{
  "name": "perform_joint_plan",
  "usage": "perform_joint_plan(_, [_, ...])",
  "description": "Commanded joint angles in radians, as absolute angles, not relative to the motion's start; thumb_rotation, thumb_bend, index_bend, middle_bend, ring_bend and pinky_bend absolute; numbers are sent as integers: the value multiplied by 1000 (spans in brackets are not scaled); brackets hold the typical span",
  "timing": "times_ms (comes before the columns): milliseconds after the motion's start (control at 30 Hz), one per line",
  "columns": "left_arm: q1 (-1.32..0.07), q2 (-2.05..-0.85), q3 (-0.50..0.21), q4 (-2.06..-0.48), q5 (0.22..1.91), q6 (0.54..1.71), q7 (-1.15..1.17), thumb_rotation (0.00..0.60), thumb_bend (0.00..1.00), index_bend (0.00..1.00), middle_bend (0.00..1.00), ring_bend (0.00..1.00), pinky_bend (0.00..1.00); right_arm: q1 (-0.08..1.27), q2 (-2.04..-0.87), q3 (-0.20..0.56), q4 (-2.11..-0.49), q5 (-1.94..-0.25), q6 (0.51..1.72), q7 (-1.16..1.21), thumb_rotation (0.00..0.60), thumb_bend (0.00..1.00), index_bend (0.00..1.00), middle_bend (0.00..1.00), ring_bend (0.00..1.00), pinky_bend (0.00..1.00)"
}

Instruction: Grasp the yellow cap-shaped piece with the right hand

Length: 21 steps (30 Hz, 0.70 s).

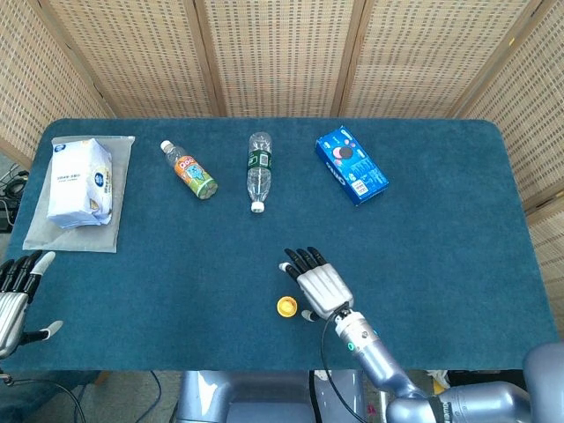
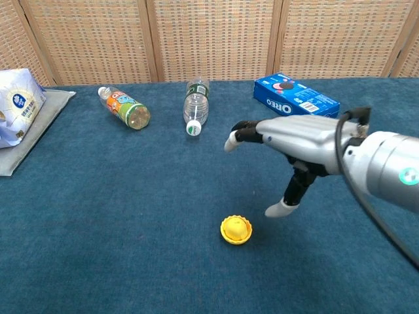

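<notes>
The yellow cap-shaped piece (image 2: pixel 236 229) (image 1: pixel 287 306) lies by itself on the blue tablecloth near the front edge. My right hand (image 2: pixel 288 140) (image 1: pixel 321 285) hovers above and to the right of it, fingers spread, holding nothing and clear of the cap. My left hand (image 1: pixel 18 295) shows only in the head view, at the lower left off the table's corner, fingers apart and empty.
At the back are an orange-label bottle (image 2: pixel 126 108) and a clear bottle (image 2: pixel 194 106), both lying on their sides, and a blue Oreo box (image 2: pixel 296 101). A white tissue pack (image 1: pixel 79 181) on a grey mat (image 1: pixel 42 236) sits at the far left.
</notes>
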State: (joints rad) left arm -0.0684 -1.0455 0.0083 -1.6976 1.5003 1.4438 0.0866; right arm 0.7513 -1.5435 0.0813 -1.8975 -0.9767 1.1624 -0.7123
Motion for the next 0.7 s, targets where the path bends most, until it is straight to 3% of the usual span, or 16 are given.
perform_joint_plan(33, [-67,-1045,7,-1695,1499,1447,80,600,0,0,0,0,0,657,-1419,22,-1926,-1156,1238,-558,600,0,89,0,0,0])
perform_joint_plan(200, [-57,-1049,17,-1686,1538,1475,67,600,0,0,0,0,0,494,-1341,-72,-1700,-1424,1422,-219,600,0,1,0,0,0])
perform_joint_plan(500, [-58,-1085,26,-1657,1582,1492,92,600,0,0,0,0,0,336,-1269,-93,-1481,-1433,1510,46,600,0,0,0,0,0])
perform_joint_plan(700, [-51,-1094,29,-1660,1589,1503,117,600,0,0,0,0,0,312,-1248,-75,-1458,-1463,1512,82,600,0,0,0,0,0])
